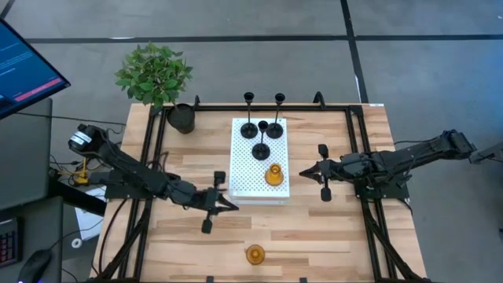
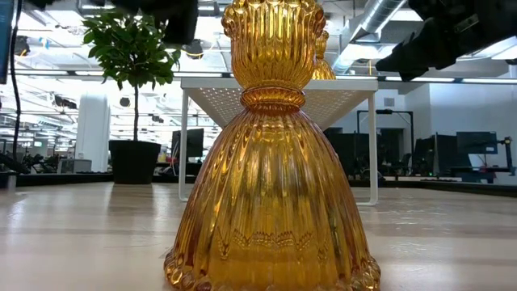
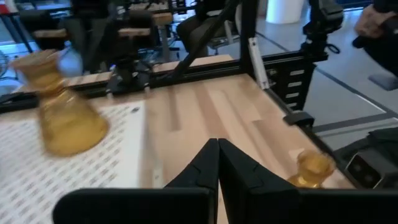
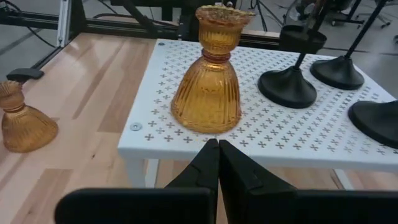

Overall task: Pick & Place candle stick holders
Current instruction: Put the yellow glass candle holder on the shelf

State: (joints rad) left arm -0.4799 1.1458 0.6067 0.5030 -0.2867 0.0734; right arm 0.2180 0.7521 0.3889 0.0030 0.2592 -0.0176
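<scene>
Several black candle stick holders [image 1: 260, 130] and one amber holder [image 1: 273, 174] stand upright on the white perforated stand [image 1: 244, 177] at the table's middle. A second amber holder [image 1: 255, 254] stands on the wooden table near its near edge; it fills the low view [image 2: 273, 162]. My left gripper [image 1: 233, 206] is shut and empty just off the stand's near-left corner. My right gripper [image 1: 302, 173] is shut and empty just right of the stand, pointing at the amber holder [image 4: 208, 87] on it.
A potted plant [image 1: 157, 79] in a black pot [image 1: 181, 118] stands at the table's far left. Black frame rails [image 1: 153, 157] run along the table's left, right and far sides. Bare wood lies between the stand and the near edge, except for the second amber holder.
</scene>
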